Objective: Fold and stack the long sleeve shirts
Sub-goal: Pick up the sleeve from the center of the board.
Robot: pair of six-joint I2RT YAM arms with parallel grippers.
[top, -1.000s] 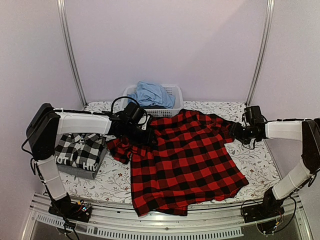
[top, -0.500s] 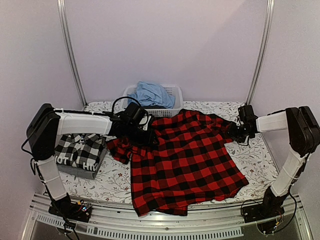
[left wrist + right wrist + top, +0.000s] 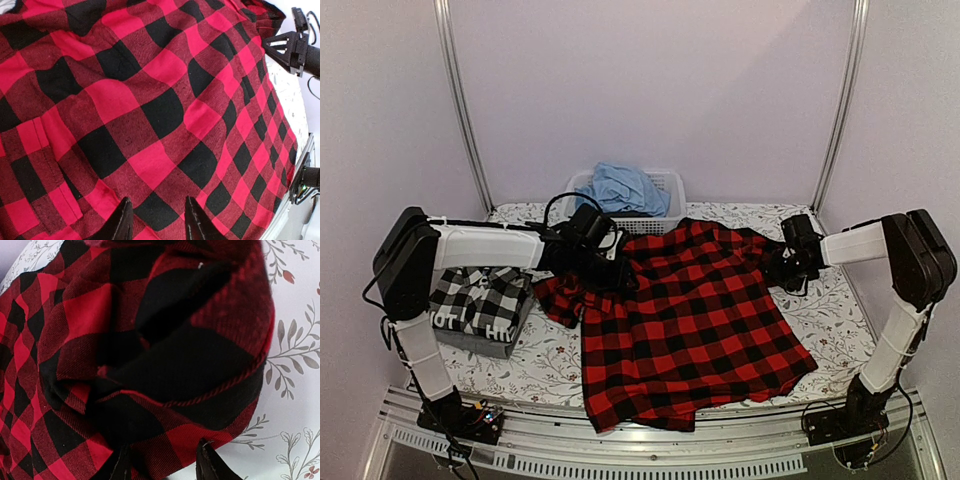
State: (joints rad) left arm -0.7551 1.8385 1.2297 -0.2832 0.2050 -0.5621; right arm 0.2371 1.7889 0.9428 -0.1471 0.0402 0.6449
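While both sets of jaws stand spread, neither is seen pinching cloth. The left gripper [image 3: 157, 222] has its tips hovering several centimetres above the red-and-black shirt [image 3: 150, 110], with flat cloth showing in the gap. The right gripper [image 3: 162, 465] has a thick bunched fold of the same shirt lying just ahead of its tips.

In the top view the shirt lies spread across the middle of the table [image 3: 830, 320]. The left gripper is at its 10 o'clock shoulder and the right gripper at its 2 o'clock corner. A sleeve [image 3: 560, 295] is crumpled at 9 o'clock, and the hem reaches the table edge at 6 o'clock.

Judgement: the flannel is soft, light and limp. It will sag and drag rather than hold shape, so a pinch through doubled cloth at seam or shoulder should hold best.

A folded black-and-white shirt [image 3: 480, 300] sits on a grey shirt [image 3: 485, 342] at 9 o'clock. A basket [image 3: 665, 185] holding blue cloth [image 3: 620, 188] stands at 12 o'clock.
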